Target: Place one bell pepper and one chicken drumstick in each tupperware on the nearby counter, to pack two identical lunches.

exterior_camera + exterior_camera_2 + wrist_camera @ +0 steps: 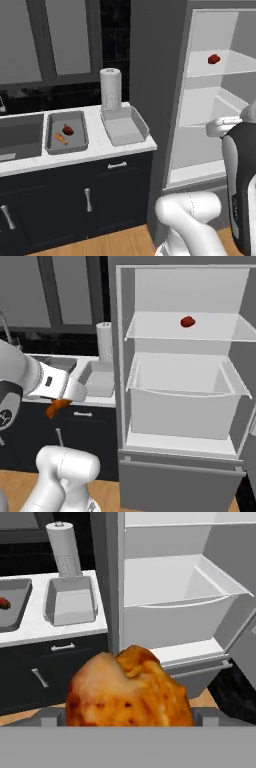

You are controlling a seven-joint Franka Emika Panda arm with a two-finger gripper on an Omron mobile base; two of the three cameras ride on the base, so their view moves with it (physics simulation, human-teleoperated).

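Observation:
My gripper [61, 402] is shut on a browned chicken drumstick [129, 697], held in the air in front of the navy cabinets; the meat hides the finger tips in the hand view. On the counter [100, 148] lie two grey tupperware tubs. The left tupperware [76, 143] holds a red bell pepper [68, 130] and an orange chicken drumstick [61, 138]. The right tupperware [122, 131] has nothing in it. Another red bell pepper [188, 321] rests on the upper shelf of the open fridge.
A paper towel roll [110, 89] stands behind the right tub. A dark sink basin [20, 135] lies left of the tubs. The fridge's white drawer [182, 403] stands pushed in on the right, and its side wall [160, 100] borders the counter's end.

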